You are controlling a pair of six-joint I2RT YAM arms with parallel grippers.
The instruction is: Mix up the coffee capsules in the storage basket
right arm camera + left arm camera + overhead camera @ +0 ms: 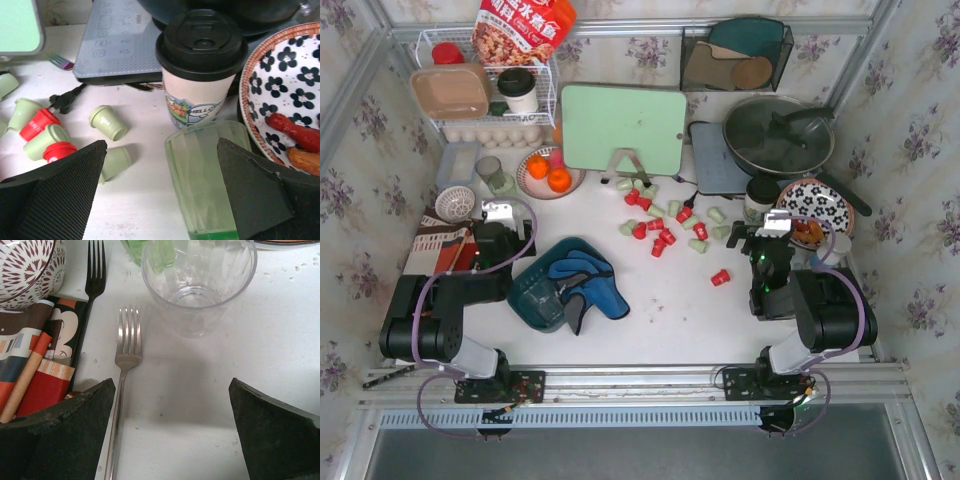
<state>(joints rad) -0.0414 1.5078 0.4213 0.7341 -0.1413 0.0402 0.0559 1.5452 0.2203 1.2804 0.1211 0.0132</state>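
Observation:
Several red and pale green coffee capsules (660,225) lie scattered on the white table at its middle, and one red capsule (720,278) lies apart nearer the front. The dark teal storage basket (532,292) sits front left with a blue cloth (588,276) over its right part; no capsules show in it. My left gripper (498,214) is open and empty left of the basket, over bare table (172,390). My right gripper (761,233) is open and empty right of the capsules (162,145). A green capsule (107,121) and a red one (37,125) lie ahead to its left.
A silver fork (125,365) and clear glass (197,280) lie ahead of the left gripper. A green glass (210,180), lidded coffee cup (200,70) and flowered plate (285,85) stand by the right gripper. A green cutting board (623,128), orange plate (532,188) and pan (778,135) stand behind.

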